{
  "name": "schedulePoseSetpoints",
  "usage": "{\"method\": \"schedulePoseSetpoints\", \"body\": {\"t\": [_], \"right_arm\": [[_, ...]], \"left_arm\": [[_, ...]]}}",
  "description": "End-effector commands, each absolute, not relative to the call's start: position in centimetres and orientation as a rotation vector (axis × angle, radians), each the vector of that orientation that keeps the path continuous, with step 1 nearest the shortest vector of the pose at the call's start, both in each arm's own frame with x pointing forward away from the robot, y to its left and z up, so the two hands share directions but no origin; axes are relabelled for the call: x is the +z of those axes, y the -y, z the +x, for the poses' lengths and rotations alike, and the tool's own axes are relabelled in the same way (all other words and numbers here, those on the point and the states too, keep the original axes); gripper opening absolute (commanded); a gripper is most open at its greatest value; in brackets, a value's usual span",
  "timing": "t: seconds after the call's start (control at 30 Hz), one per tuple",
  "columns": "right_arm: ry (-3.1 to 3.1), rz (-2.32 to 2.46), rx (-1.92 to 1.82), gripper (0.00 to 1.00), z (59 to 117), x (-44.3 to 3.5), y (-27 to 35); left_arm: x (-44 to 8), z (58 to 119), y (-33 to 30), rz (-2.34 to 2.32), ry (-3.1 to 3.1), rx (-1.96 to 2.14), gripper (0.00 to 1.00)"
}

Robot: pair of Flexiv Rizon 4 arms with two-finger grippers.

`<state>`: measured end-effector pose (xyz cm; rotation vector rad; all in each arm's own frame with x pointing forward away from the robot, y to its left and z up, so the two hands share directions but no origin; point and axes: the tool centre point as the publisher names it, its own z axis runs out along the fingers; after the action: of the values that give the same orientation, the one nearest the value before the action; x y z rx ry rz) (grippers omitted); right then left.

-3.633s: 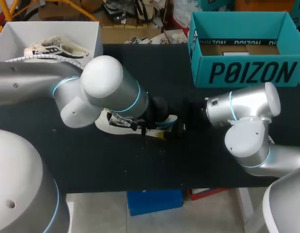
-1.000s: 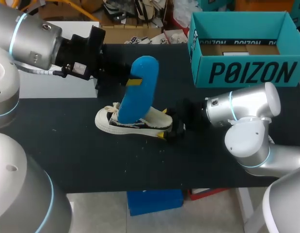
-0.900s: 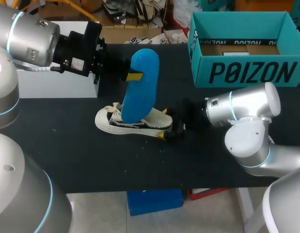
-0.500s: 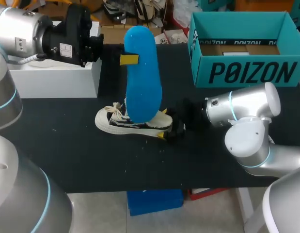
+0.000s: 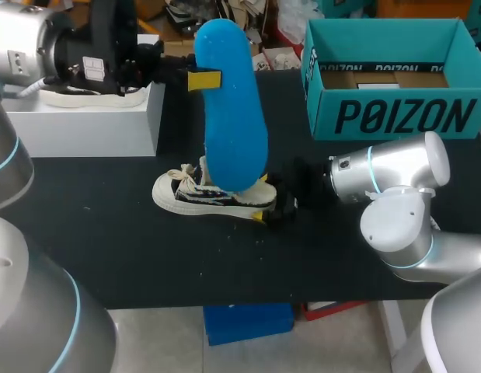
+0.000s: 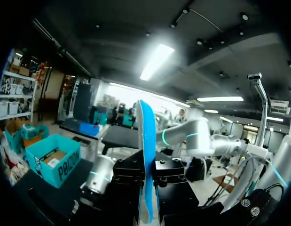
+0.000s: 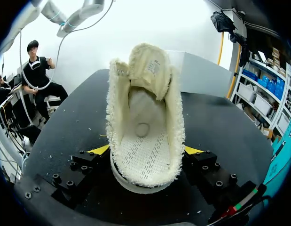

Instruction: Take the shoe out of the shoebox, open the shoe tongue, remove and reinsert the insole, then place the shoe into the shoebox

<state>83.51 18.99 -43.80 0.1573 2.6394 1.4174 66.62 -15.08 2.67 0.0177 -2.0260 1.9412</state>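
A bright blue insole point(image 5: 231, 116) hangs nearly upright over the middle of the table, and my left gripper point(image 5: 203, 79) is shut on its upper part. In the left wrist view the insole point(image 6: 145, 155) stands edge-on between the fingers of the left gripper point(image 6: 146, 186). Below it a cream and black shoe point(image 5: 209, 196) lies on the black table, toe to the left. My right gripper point(image 5: 271, 210) is shut on its heel. The right wrist view looks into the fleece-lined shoe point(image 7: 145, 117), held in the right gripper point(image 7: 145, 151); its bare footbed shows, with no insole in it.
The open teal shoebox point(image 5: 395, 116) stands at the back right. A white box point(image 5: 92, 124) at the back left holds another shoe point(image 5: 85, 95). The black tabletop point(image 5: 224, 264) stretches in front of the shoe.
My left arm has lifted the insole higher and swung its top toward the back left, so the insole has come out of the shoe. The right arm and the shoe have stayed still.
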Motion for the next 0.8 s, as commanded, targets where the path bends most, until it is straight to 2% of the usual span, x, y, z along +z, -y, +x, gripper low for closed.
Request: {"method": "schedulePoseSetpoints", "body": {"t": [0.03,0.33,0.37,0.4,0.43,0.8], "right_arm": [[-2.641,0.159,1.414,0.0,83.4,-44.2,-19.0],[-2.641,0.159,1.414,0.0,83.4,-44.2,-19.0],[-2.647,0.172,1.384,0.05,83.4,-44.0,-18.5],[-2.667,0.181,1.334,0.4,83.4,-43.9,-18.0],[-2.696,0.177,1.259,1.0,83.5,-43.7,-17.5],[-2.822,0.177,0.868,1.0,83.1,-40.8,-14.4]], "left_arm": [[2.4,66.2,14.6,0.062,2.014,1.953,0.0],[2.4,66.2,14.6,0.062,2.014,1.953,0.0],[2.4,66.2,14.6,0.062,2.014,1.953,0.0],[2.4,66.2,14.6,0.062,2.014,1.953,0.0],[2.4,66.2,14.6,0.062,2.014,1.953,0.0],[2.4,66.2,14.6,0.062,2.014,1.953,0.0]]}}
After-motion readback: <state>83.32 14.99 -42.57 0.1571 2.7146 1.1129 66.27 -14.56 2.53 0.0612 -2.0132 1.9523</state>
